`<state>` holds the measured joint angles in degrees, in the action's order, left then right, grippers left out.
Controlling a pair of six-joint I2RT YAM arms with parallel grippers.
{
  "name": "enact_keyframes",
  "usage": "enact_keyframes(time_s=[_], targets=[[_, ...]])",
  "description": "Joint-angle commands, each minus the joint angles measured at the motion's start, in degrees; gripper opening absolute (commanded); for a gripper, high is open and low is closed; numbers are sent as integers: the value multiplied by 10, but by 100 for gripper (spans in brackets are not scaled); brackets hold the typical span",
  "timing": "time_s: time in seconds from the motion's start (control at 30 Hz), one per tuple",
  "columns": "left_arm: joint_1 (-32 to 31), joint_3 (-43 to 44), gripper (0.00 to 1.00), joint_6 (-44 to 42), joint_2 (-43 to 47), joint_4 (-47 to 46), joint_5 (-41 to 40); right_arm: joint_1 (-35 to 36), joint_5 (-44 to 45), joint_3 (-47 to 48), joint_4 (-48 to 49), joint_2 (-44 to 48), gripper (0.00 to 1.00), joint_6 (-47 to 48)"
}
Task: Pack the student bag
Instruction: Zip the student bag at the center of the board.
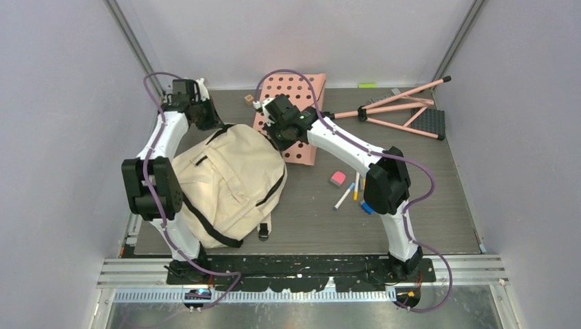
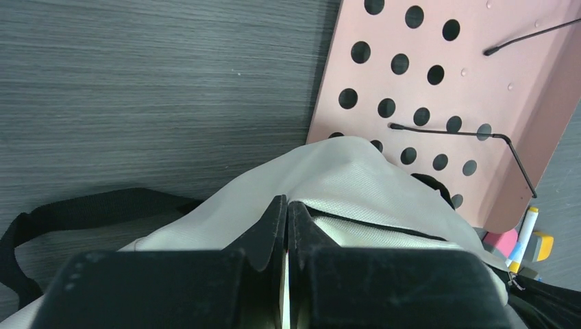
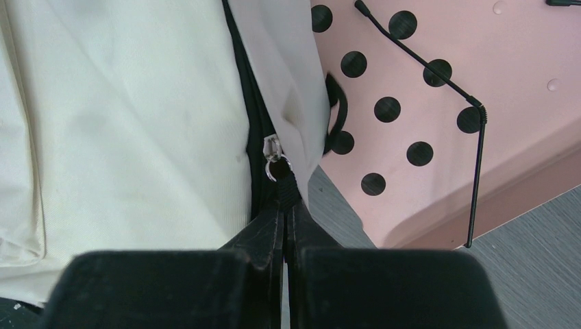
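So here's where we're at: the big cream fabric backpack (image 1: 229, 181) with black straps and zipper trim is resting on the dark wood-grain table (image 1: 425, 219) with its top end held up off it. It's at about 9 o'clock from the table's middle, with its top end toward 12 and one corner right up against the pink perforated board (image 1: 301, 89). Our right gripper (image 3: 286, 199) has its fingers pinched together on the black zipper pull tab (image 3: 284, 186), just below the little metal ring, at the bag's 1 o'clock corner. Our left gripper (image 2: 288, 205) is closed too, sitting on the fabric at the bag's 11 o'clock. We honestly can't tell if it has any cloth between the fingers or is just pressing there. The bag looks soft, floppy and pretty empty, so we reckon it'll sag and slide instead of holding a shape: light to drag, annoying to open. Best places to grab, we think, are the pull tab for the zip, the firmer black trim beside it to hold against the pull, and the straps for moving it. The pink eraser (image 1: 337, 179) and the markers (image 1: 346, 195) lie at the bag's 3 o'clock, well apart from it, so packing doesn't look started.
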<state>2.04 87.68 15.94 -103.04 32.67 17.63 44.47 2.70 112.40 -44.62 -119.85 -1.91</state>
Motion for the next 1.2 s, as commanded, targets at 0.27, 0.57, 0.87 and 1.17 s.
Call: enact_keyframes(time_s=[0.27,0.57,0.87,1.17], targets=[[72,34,0,62,43,-26,-149,10,39,31,-68,0,0,14],[104,34,0,66,45,-19,-131,17,124,56,-58,1,0,15],[117,0,0,68,70,8,-186,35,117,-6,-40,19,1,53],[181,-51,0,71,92,24,-197,51,109,-52,-33,41,1,56]])
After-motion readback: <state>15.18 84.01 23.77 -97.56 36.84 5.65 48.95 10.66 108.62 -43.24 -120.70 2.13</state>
